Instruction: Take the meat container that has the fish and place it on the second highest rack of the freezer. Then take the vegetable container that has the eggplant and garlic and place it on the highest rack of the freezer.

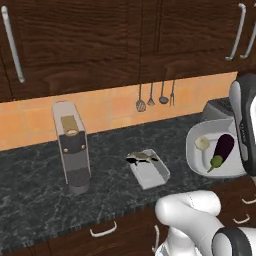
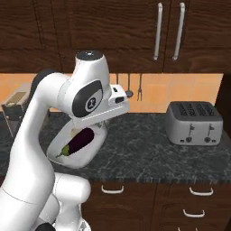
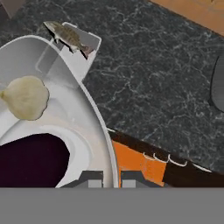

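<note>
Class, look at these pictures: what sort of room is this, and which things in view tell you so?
A simulated home kitchen, most likely: a toaster stands on the dark stone counter, cooking utensils hang on the orange backsplash, and dark wooden cabinets run above.

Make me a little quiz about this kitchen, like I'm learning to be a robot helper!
1. True or false: the fish lies in the same container as the eggplant.
2. What sits beside the eggplant in the white bowl? A) garlic B) lemon C) egg
3. Fill in: the gripper is closed on the white bowl's ____.
Key: 1 false; 2 A; 3 rim.
</note>
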Robot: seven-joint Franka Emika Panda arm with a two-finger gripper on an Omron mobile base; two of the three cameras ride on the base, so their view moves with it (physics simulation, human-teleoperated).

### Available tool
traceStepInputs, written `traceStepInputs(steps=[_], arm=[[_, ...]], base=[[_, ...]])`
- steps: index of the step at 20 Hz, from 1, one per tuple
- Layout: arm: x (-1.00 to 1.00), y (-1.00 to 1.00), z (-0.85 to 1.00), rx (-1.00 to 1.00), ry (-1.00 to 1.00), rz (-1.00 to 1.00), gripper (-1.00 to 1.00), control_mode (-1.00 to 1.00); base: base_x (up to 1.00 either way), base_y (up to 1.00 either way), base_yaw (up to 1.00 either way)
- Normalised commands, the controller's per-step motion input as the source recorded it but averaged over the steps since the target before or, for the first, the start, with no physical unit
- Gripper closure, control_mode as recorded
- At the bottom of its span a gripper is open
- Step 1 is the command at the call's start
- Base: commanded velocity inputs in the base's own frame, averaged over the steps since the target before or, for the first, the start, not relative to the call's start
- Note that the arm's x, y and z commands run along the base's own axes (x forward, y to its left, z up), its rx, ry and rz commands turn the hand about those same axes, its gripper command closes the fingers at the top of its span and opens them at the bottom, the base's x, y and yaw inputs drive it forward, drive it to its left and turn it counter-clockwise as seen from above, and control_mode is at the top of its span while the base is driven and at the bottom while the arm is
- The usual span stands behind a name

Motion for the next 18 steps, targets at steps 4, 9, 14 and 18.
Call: traceStepInputs(steps=[4,9,14,18], arm=[[0.00,0.00,0.00,0.00,0.00,0.00,1.00,1.00],[0.00,0.00,0.00,0.00,0.00,0.00,1.00,1.00],[0.00,0.00,0.00,0.00,0.00,0.00,1.00,1.00],[0.00,0.00,0.00,0.00,0.00,0.00,1.00,1.00]], base=[[-0.16,0.00,-0.77],[-0.18,0.00,-0.70],[-0.17,0.00,-0.69],[-0.09,-0.07,-0.63]])
